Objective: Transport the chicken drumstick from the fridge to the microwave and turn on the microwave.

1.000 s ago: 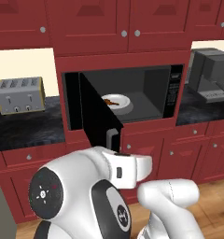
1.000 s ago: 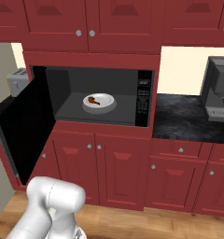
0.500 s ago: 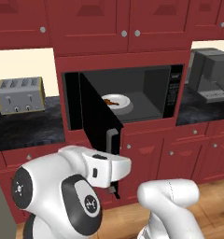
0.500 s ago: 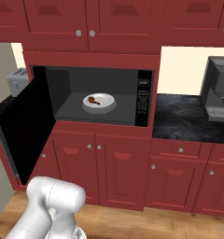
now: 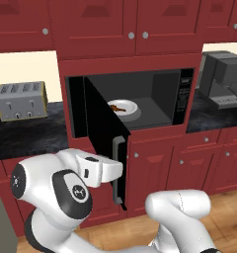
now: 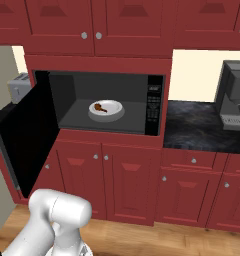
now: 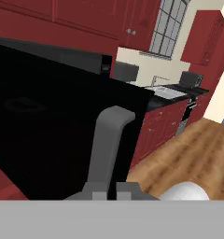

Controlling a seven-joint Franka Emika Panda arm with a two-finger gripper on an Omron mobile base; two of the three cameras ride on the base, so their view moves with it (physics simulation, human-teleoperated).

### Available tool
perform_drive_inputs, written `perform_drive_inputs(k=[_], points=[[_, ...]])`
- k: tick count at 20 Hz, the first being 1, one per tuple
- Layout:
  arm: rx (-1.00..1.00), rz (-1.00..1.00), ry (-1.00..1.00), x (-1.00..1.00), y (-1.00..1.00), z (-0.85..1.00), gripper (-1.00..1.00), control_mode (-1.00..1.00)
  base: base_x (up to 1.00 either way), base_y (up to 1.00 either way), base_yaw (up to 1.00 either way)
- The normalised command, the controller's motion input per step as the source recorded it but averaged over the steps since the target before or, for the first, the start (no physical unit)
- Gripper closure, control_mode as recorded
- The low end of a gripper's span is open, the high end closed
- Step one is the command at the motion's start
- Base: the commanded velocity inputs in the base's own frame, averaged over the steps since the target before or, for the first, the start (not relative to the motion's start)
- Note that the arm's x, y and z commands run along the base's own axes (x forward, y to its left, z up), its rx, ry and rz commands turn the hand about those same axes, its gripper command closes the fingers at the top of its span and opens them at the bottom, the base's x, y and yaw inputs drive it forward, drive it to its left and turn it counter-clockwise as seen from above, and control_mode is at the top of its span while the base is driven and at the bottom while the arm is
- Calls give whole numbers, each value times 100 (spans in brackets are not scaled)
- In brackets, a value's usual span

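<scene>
The chicken drumstick (image 6: 98, 107) lies on a white plate (image 6: 107, 111) inside the open microwave (image 6: 109, 102). A toaster (image 5: 20, 100) stands on the bench (image 5: 26, 133) left of it. The fingers (image 7: 107, 192) are close to the door handle (image 7: 107, 144); their opening I cannot tell.

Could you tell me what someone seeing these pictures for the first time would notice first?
Most striking is the microwave set among red cabinets, its black door swung wide open. Inside, the chicken drumstick lies on a white plate in the middle of the cavity. In the hand view, the door's grey handle looms close in front of the camera.
</scene>
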Motion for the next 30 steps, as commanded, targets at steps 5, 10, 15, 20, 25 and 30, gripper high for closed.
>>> perform_drive_inputs(k=[5,10,15,20,25,30], points=[[0,-11,-2,64,0,-42,100,-100,0,0,0],[0,-11,-3,48,0,-38,100,-100,0,0,0],[-2,-11,-6,39,-7,-40,100,-100,0,0,0],[-4,-9,-12,31,-14,-36,100,-100,0,0,0],[-5,-4,-7,21,-38,-21,100,-100,0,0,0],[-4,-2,-2,13,-51,-7,100,-100,0,0,0]])
